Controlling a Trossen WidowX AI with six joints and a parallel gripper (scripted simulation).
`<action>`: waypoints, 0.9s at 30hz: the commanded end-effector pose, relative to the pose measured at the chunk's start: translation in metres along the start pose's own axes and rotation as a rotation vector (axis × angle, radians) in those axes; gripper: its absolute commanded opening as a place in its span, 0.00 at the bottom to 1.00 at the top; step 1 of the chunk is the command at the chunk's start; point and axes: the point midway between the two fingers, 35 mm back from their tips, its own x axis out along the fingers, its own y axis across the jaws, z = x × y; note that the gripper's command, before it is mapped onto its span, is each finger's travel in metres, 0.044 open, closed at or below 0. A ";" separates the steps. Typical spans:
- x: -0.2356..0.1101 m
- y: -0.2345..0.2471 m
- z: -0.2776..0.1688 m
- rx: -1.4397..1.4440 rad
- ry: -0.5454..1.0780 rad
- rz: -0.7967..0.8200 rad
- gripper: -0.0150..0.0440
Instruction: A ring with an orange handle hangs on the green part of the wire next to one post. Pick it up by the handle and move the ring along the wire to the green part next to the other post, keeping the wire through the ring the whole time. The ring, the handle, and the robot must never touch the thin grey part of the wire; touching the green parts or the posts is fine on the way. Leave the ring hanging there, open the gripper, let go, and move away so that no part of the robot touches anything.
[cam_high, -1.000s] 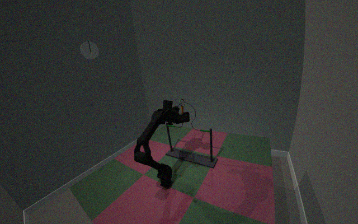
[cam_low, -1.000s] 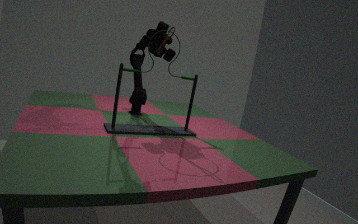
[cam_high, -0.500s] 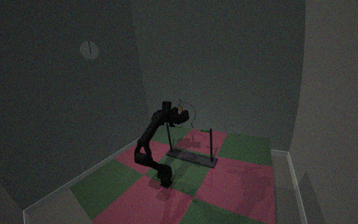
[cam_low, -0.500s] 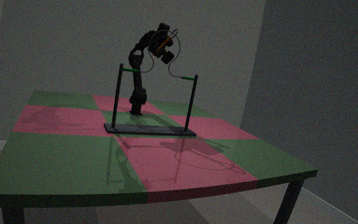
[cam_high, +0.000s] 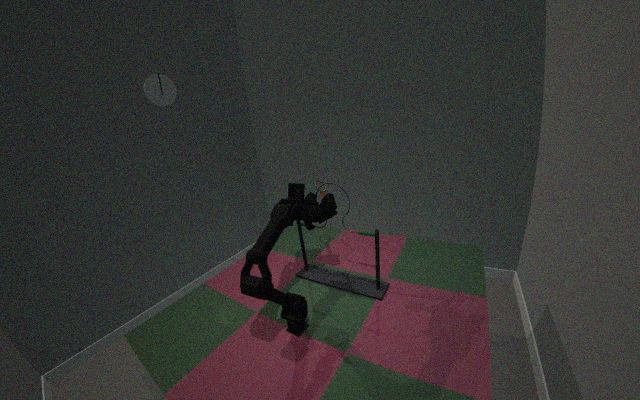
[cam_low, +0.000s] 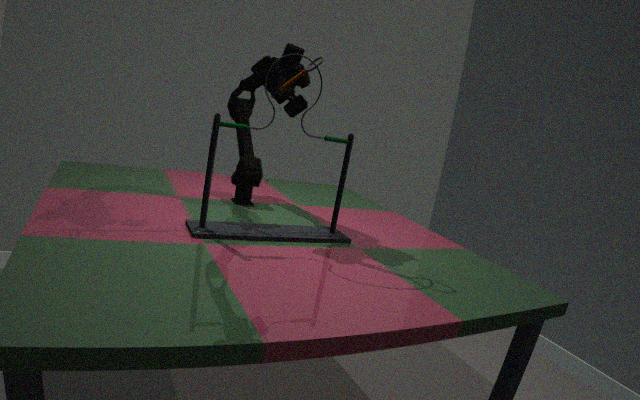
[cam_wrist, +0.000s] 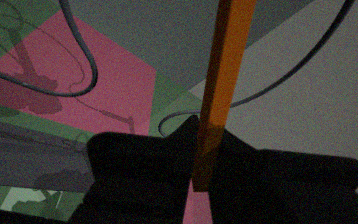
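Observation:
My gripper (cam_low: 292, 84) (cam_high: 324, 201) (cam_wrist: 198, 120) is shut on the orange handle (cam_low: 296, 77) (cam_high: 322, 192) (cam_wrist: 225, 75) and holds it high above the stand, near the top of the wire's arch. The ring (cam_low: 317, 61) at the handle's far end is thin and hard to make out. The thin grey wire (cam_low: 321, 89) (cam_high: 348, 202) (cam_wrist: 91, 65) loops up between two dark posts (cam_low: 210, 170) (cam_low: 341, 185). Short green parts (cam_low: 232, 125) (cam_low: 336, 139) (cam_high: 367, 233) sit next to the posts. In the wrist view the handle runs up out of frame, with grey curves on both sides and clear of it.
The posts stand on a dark base plate (cam_low: 265, 232) (cam_high: 345, 282) on a pink and green checkered table (cam_low: 100, 280). The arm's base (cam_low: 245, 185) stands behind the plate. Walls close in behind and to the right.

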 end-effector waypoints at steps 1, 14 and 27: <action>0.000 -0.001 -0.001 -0.046 -0.004 -0.027 0.00; 0.001 -0.007 0.000 -0.189 -0.023 -0.108 0.00; 0.001 -0.012 0.001 -0.332 -0.042 -0.189 0.00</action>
